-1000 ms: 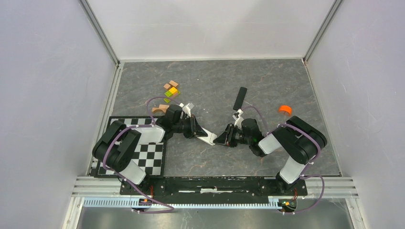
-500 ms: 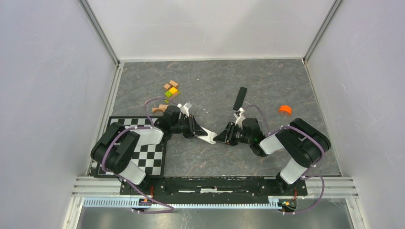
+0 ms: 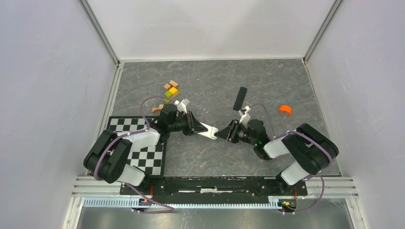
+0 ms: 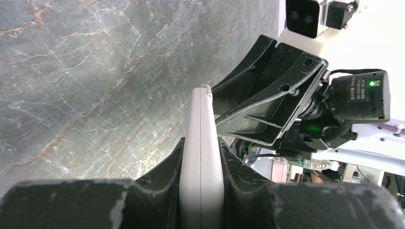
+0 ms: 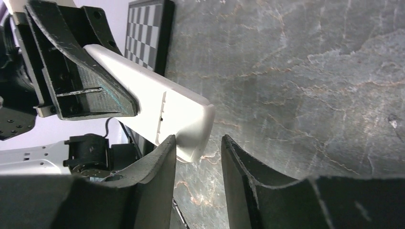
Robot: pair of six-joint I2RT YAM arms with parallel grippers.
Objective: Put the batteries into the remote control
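Looking down on the bench (image 3: 267, 81), white walls (image 3: 47, 95) are closing it in on the left, right and far sides, and a metal rail (image 3: 90, 186) is running along the near edge. The far half of the grey stone top is lying mostly bare, and there is more bare surface between the arms and the rail. Blocks (image 3: 170, 90) are sitting far-left, just beyond the left arm. A black bar (image 3: 239, 98) is lying just beyond the right wrist, and an orange cap (image 3: 285, 109) is sitting well to its right. A checkerboard (image 3: 148, 157) is filling the near-left corner under the left arm.

Now to the middle, where both arms are meeting nose to nose. The left tool (image 3: 199, 128) is clamping the remote (image 3: 210, 132), both fingers pressing on its flat faces, as the left wrist view is showing. The remote is hanging above the bench, its free end sticking out toward the right arm. The right tool (image 3: 223, 133) is facing it with jaws apart. In the right wrist view the remote's rounded end is sitting right at the mouth, by the tip of one finger (image 5: 153, 176). The other finger is standing clear of it. Whether that first finger is touching the remote, I cannot tell.
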